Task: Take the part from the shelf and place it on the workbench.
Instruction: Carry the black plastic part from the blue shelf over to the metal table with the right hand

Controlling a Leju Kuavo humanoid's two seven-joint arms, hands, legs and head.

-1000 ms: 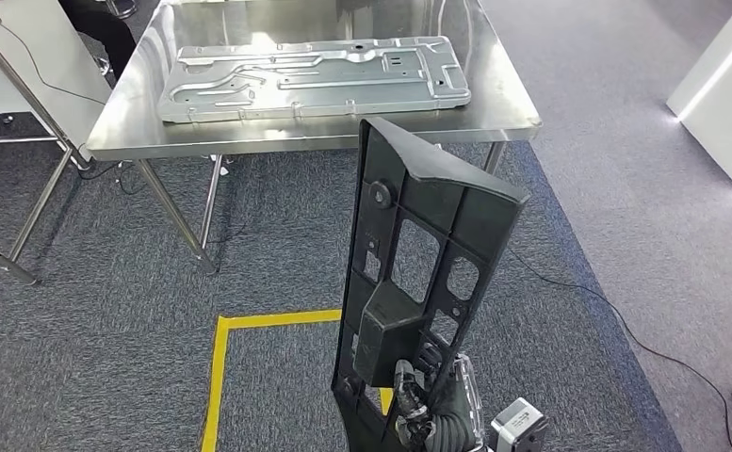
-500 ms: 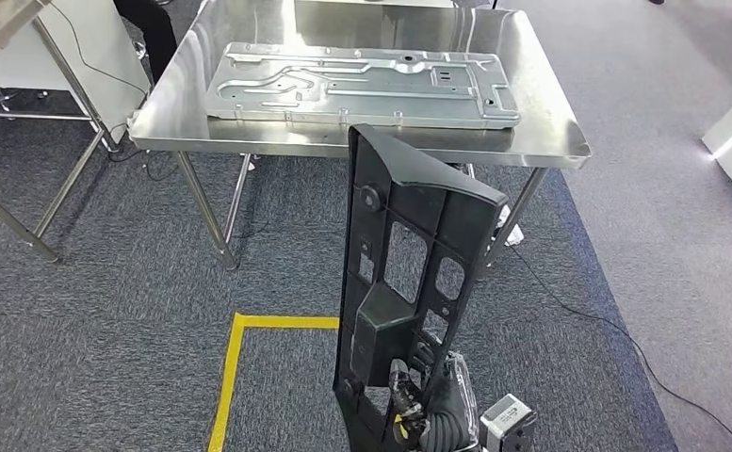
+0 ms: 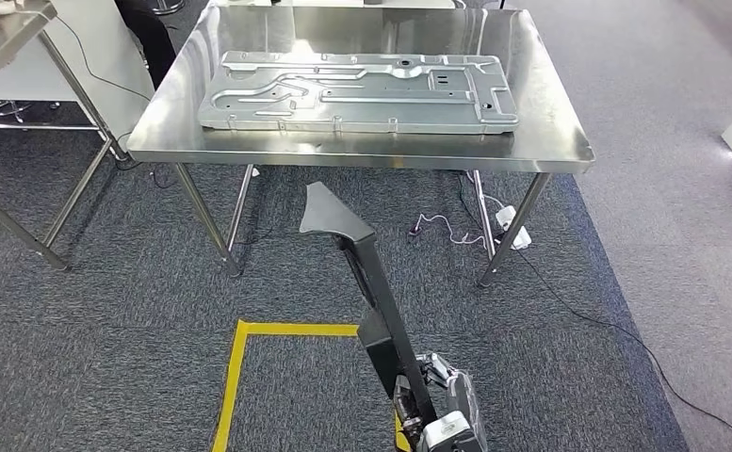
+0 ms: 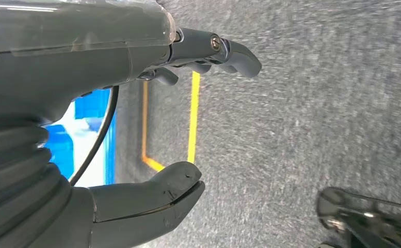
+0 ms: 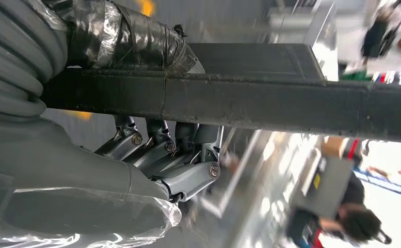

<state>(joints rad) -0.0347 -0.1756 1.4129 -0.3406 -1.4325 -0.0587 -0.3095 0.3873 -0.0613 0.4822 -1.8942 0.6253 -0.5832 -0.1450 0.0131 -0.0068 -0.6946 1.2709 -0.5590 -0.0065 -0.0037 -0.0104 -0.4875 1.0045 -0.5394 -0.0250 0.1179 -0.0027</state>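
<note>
My right hand [image 3: 437, 414] grips the lower end of a long black plastic part [image 3: 366, 282], which stands edge-on and leans up toward the steel workbench [image 3: 154, 132] ahead. In the right wrist view the black part [image 5: 250, 103] runs as a dark bar across the picture, with my right hand [image 5: 151, 155] wrapped around it from thumb to fingers. The part's top end hangs in front of the bench's near edge, below the tabletop. My left hand [image 4: 177, 129] hangs over the carpet, fingers and thumb apart, holding nothing.
A large pressed metal panel [image 3: 362, 89] lies on the workbench, covering most of its middle. A second steel table [image 3: 4, 28] stands at the far left. Yellow floor tape [image 3: 239, 377] marks the carpet, and cables [image 3: 456, 226] lie under the bench. A person [image 5: 353, 222] stands beyond.
The part has turned from broad face to edge-on and its top now sits lower. The camera has shifted, so the bench appears a little further right and nearer.
</note>
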